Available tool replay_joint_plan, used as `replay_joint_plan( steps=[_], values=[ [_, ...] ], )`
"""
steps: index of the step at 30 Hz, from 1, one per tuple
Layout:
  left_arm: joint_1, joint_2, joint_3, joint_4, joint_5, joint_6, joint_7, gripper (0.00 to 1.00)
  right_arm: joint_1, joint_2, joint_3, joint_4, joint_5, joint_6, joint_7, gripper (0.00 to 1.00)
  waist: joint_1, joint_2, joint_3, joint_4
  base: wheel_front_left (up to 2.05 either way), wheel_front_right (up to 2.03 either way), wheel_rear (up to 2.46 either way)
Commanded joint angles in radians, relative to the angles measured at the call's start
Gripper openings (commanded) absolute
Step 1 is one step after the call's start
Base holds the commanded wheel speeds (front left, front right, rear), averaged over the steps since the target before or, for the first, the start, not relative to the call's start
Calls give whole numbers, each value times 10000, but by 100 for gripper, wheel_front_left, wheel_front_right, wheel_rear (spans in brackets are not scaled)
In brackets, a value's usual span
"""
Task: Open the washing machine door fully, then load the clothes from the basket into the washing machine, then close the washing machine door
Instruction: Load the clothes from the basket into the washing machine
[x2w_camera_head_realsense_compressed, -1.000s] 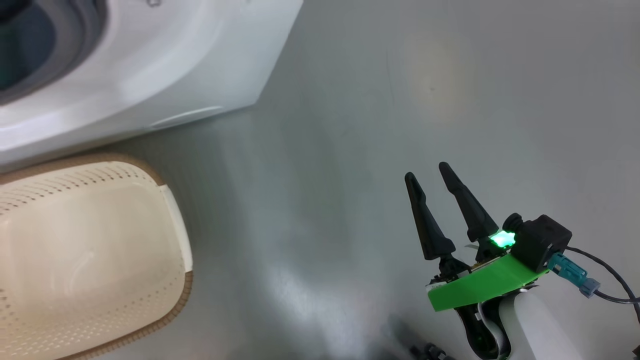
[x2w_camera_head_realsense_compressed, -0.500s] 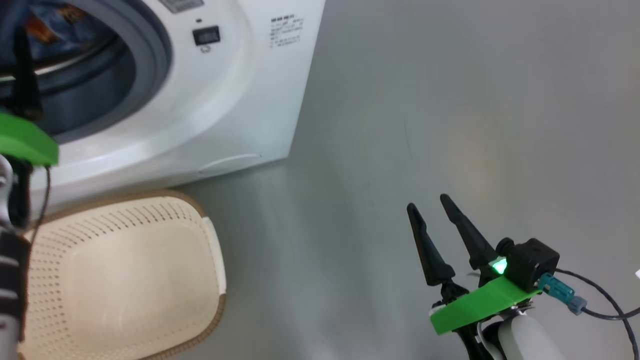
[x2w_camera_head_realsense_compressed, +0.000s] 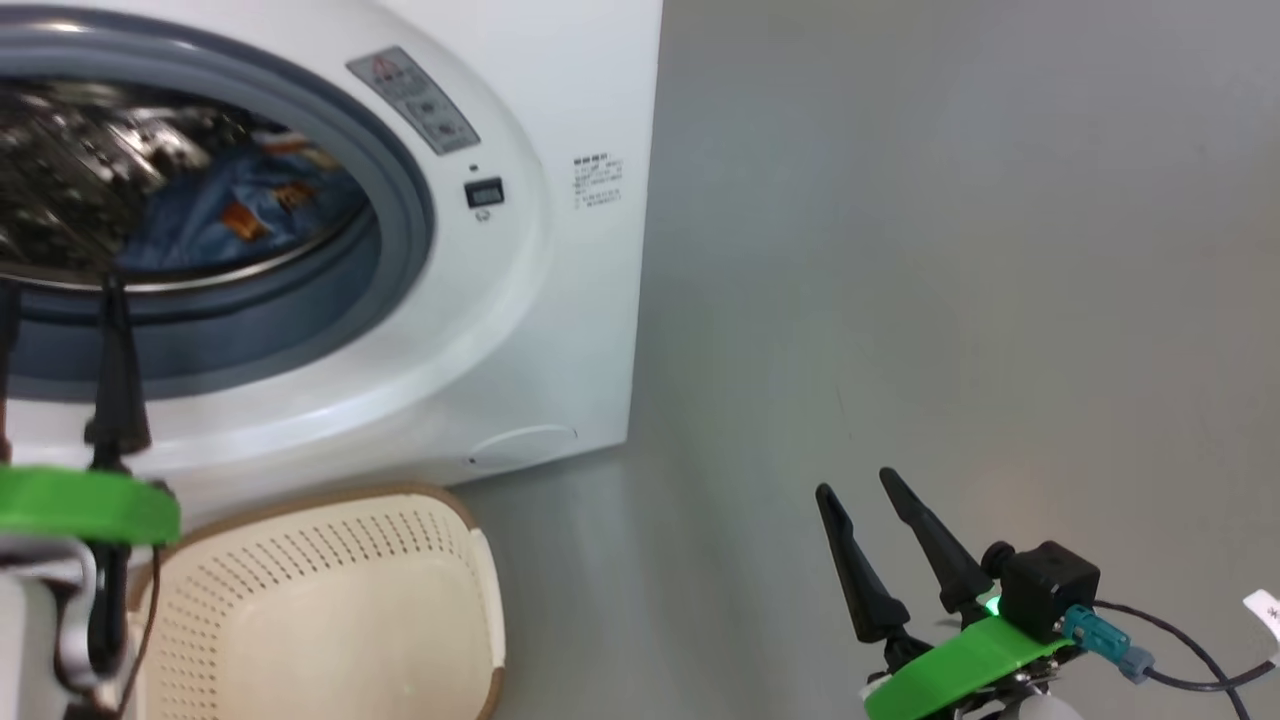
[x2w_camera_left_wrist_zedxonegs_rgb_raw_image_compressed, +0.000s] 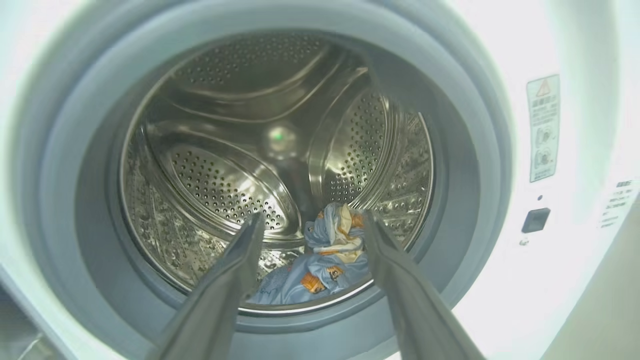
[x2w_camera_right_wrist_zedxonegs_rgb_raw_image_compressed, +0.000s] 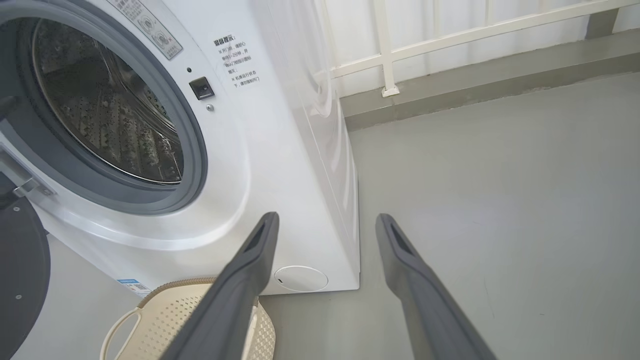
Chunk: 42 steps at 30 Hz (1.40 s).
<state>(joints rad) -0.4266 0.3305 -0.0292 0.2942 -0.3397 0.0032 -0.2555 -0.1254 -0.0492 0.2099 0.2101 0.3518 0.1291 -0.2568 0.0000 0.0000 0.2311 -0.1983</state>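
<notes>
In the head view the big white front-loading washing machine (x2w_camera_head_realsense_compressed: 560, 300) stands straight ahead of the left fingers (x2w_camera_head_realsense_compressed: 115, 370), which are spread and empty just short of its grey rubber gasket (x2w_camera_head_realsense_compressed: 400, 200). The light blue bear-printed clothes (x2w_camera_head_realsense_compressed: 230, 215) lie beyond the fingertips in the drum. The small cream perforated plastic basket (x2w_camera_head_realsense_compressed: 330, 600) sits behind and below them, with nothing in the part that shows. The right fingers (x2w_camera_head_realsense_compressed: 855, 565), also spread and empty, hover over the bare grey floor (x2w_camera_head_realsense_compressed: 950, 250), well apart from the machine. In the left wrist view the clothes rest low in the perforated steel drum (x2w_camera_left_wrist_zedxonegs_rgb_raw_image_compressed: 225, 150), framed between the left fingers. In the right wrist view the round glossy black-rimmed door (x2w_camera_right_wrist_zedxonegs_rgb_raw_image_compressed: 22, 280) hangs swung open far to the left of the right fingers, beyond the drum's mouth. Loading looks done and closing seems next; the left arm is likely nearer the door.
</notes>
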Motion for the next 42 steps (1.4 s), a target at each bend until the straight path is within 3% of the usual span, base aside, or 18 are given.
replay_joint_plan(
  steps=[1, 10, 16, 24, 42],
  values=[
    [187, 360, 442, -462, 59, 113, -62, 100, 116, -10, 230, -160, -156, 16, -49, 100, 0, 0, -859, 233, 0, 0, 0],
    [2888, 2, 920, -2236, 102, 751, -62, 100, 533, -10, 249, 155, -356, 16, -49, 100, 0, 0, -2035, 313, 0, 0, 0],
    [4355, -282, 1191, -3012, 102, 1063, -62, 100, 712, -10, 163, 149, -434, 16, -49, 100, 0, 0, -2242, 353, 0, 0, 0],
    [5536, -529, 1208, -3439, 176, 1038, -62, 100, 829, -10, -142, 50, -562, 16, -49, 100, 0, 0, -2349, 470, 0, 0, 0],
    [6596, -1465, 1552, -3318, 404, 919, -62, 100, 968, -10, -437, -169, -707, 16, -49, 100, 0, 0, -2563, 397, 0, 0, 0]
  ],
)
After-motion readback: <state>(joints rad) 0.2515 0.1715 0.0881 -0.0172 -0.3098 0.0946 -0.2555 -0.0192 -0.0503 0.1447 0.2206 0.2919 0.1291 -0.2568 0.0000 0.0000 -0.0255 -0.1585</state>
